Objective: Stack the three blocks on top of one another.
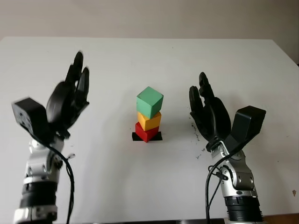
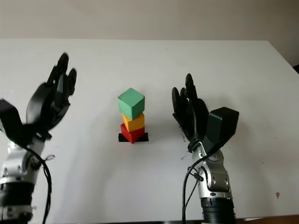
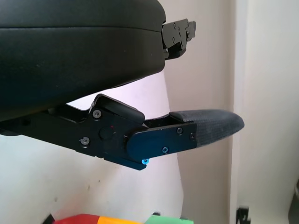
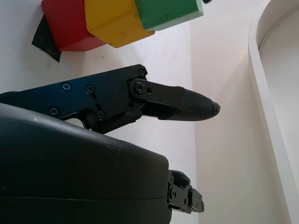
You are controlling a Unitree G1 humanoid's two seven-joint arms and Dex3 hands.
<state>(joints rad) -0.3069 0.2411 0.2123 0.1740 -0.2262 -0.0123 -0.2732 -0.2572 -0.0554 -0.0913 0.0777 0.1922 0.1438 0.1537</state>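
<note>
Three blocks stand stacked at the middle of the white table [image 1: 149, 182]: a red block [image 1: 145, 132] at the bottom on a black square mark [image 1: 157, 136], a yellow block [image 1: 149, 121] on it, and a green block [image 1: 149, 102] on top, turned a little. My left hand [image 1: 70, 95] is raised to the left of the stack, open and holding nothing. My right hand [image 1: 205, 109] is raised to the right of the stack, open, apart from the blocks. The right wrist view has the stack's red block [image 4: 65, 23], yellow block [image 4: 114, 21] and green block [image 4: 168, 11].
The table's far edge meets a pale wall [image 1: 149, 18]. Small dark specks [image 1: 198, 137] mark the surface by my right hand. Bare table lies in front of the stack and on both sides.
</note>
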